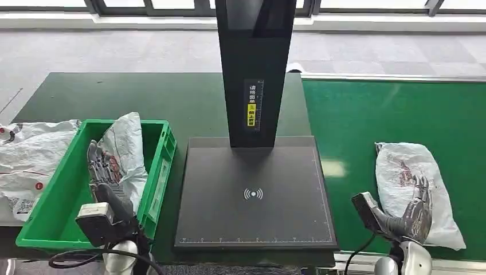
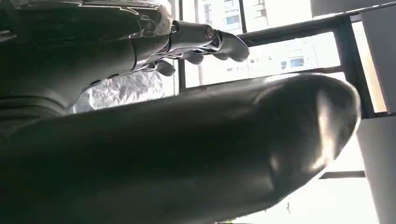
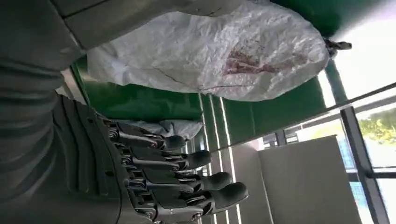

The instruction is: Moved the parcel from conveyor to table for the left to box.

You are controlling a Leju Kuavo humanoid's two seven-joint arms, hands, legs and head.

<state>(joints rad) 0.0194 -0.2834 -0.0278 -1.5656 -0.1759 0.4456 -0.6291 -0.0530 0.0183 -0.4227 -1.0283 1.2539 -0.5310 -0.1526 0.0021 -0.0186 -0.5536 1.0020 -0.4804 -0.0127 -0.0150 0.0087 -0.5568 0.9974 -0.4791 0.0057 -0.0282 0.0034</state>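
Reaching right hand [image 1: 414,211] fingers spread over parcel [image 1: 411,186], conveyor [image 1: 367,120]

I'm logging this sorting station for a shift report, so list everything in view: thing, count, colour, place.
Parcel on belt: one, white crumpled bag with red print, on the green conveyor, right.
Parcel in crate: one, white, standing in the crate against the left hand.
Crate: one, green, on the table's left.
Loose bags: white pile, left of the crate; count unclear.
Scanner platform: one, black, centre, with a black post bearing a yellow label.
Table: one, dark green.
Left hand: in the crate, touching the parcel.
Right hand: fingers spread, beside the belt parcel.
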